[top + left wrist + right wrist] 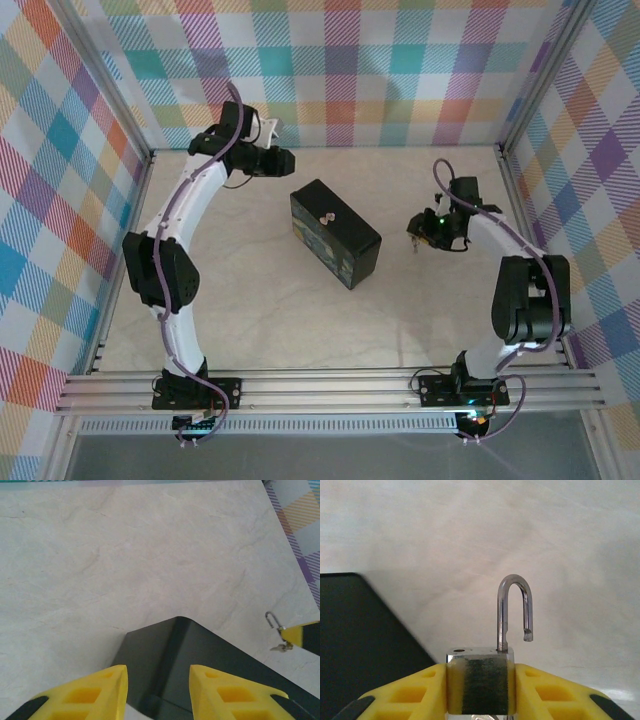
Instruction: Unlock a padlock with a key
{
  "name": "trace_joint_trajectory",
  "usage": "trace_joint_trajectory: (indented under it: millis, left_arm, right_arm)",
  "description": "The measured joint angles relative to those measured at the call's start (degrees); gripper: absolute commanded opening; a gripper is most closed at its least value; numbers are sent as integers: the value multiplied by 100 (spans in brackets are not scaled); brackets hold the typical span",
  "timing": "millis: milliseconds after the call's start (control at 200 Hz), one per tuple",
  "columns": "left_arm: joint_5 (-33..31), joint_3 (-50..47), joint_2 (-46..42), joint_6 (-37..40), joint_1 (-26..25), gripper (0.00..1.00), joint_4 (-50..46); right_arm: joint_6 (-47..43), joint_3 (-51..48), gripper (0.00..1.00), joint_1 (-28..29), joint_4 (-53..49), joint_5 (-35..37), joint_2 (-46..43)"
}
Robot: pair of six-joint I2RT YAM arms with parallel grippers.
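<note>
Right gripper (480, 672) nearest: jaws clamped on padlock (480, 687) body, over surface (260, 300). Shackle (503, 615) points up, 1 leg free of body, so lock open. Dark tin (335, 240) mid-surface, near but apart. Tiny pale item (325, 216) on lid, too small to name. Farther back, left gripper (158, 670): jaws apart, empty.

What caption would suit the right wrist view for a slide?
Right gripper clamps the padlock, its shackle open, beside the dark tin.
</note>
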Motion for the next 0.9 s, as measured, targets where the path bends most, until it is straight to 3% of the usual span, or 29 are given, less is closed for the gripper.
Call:
trace_joint_trajectory:
  millis: [200,335,420,510,560,730,900]
  left_arm:
    - [-109,-304,-232,-90,0,37,-11]
    - [-146,-400,-249,-90,0,37,-15]
    - [-162,-450,-275,-90,11,37,-22]
    - [-195,-466,-321,-90,13,37,-42]
    - [-214,-490,-365,-90,22,37,-39]
    - [-308,-723,-527,-149,31,37,-11]
    - [-444,-1121,-693,-267,33,37,0]
  right_arm:
    - [90,-284,54,-35,26,634,251]
    - [-61,-286,61,-37,33,763,273]
    - [-289,-295,77,-37,50,688,216]
    - [-575,-304,86,-35,90,345,-107]
    - [-756,-304,100,-9,146,68,-382]
    - [-1360,-129,100,450,323,-745,-1198]
    - [-1858,166,100,1165,444,-1237,-1434]
